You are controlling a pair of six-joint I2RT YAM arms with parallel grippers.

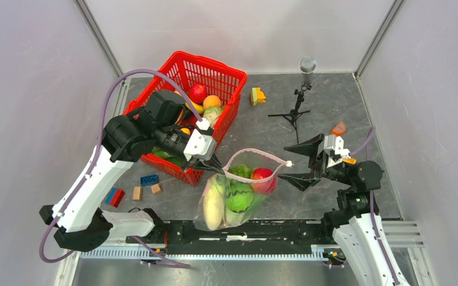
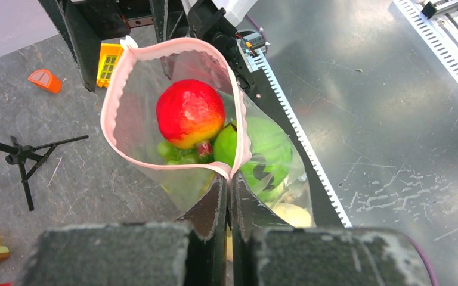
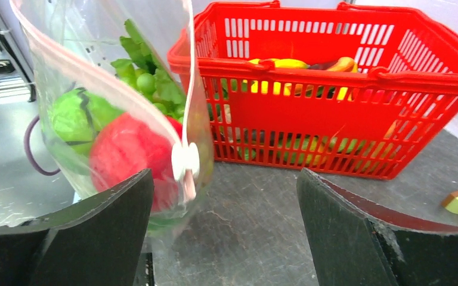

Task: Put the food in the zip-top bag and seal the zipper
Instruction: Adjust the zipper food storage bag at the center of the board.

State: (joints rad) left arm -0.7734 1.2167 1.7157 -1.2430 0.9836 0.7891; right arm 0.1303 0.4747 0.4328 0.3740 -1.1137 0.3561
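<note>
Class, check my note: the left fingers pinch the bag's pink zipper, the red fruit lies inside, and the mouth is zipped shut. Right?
No: the zipper is open. The left wrist view shows it spread in a wide loop, red fruit inside, left fingers pinching it.

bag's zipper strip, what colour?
The zipper strip is pale pink; the left wrist view shows it best.

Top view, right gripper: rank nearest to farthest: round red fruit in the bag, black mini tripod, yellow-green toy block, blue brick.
1. Round red fruit, in the clear plastic bag, just left of the right gripper's open fingers.
2. Black mini tripod, behind the gripper.
3. Yellow-green toy block, farther back, beside the red mesh basket.
4. Blue brick, far left, beyond the bag.
</note>
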